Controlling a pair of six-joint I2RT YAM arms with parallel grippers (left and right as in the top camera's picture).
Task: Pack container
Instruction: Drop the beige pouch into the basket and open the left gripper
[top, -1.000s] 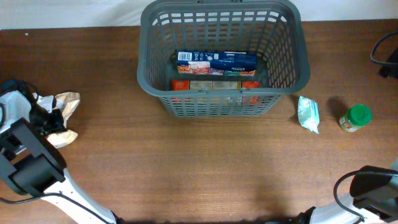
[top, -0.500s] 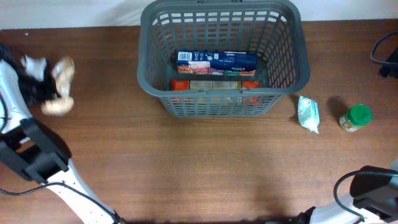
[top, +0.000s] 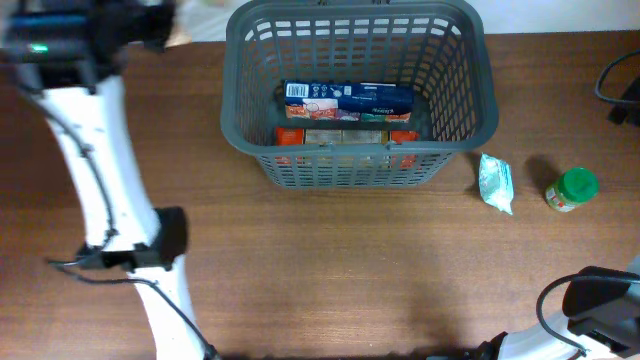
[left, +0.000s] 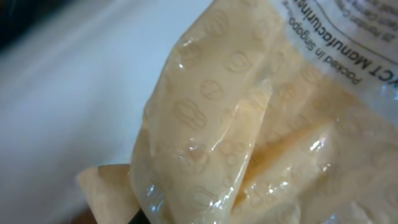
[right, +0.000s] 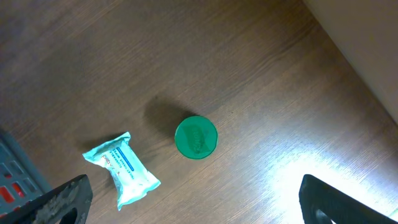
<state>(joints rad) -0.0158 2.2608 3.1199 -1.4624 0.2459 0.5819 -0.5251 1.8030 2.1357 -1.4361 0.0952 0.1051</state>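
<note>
Right, nearest first: right fingers (right: 65, 198) hang spread wide w/ nothing btw them, over bare bench (top: 330, 270) at the near-right edge, so that arm looks parked. Just beyond, a green-lidded jar (top: 573, 189) stands upright and a pale-blue pouch (top: 495, 182) lies beside it, both outside and near the right end of the container (top: 232, 90). That container sits mid-bench toward the far side, long axis running left-right. Inside it are a blue box (top: 348, 98) and red packs (top: 345, 137), the packs against the near wall.

Farthest: left fingers (top: 150, 22), blurred, up by the far-left corner, outside the rim. Can't make out the tips themselves, but a clear bag (left: 249, 124) of pale contents fills the wrist cam, so prob. gripped.

Key relation: the opening lies to the robot's right of that bag and slightly nearer, and the left arm is far closer than the right. Free floor looks to be behind the blue box, approx.
</note>
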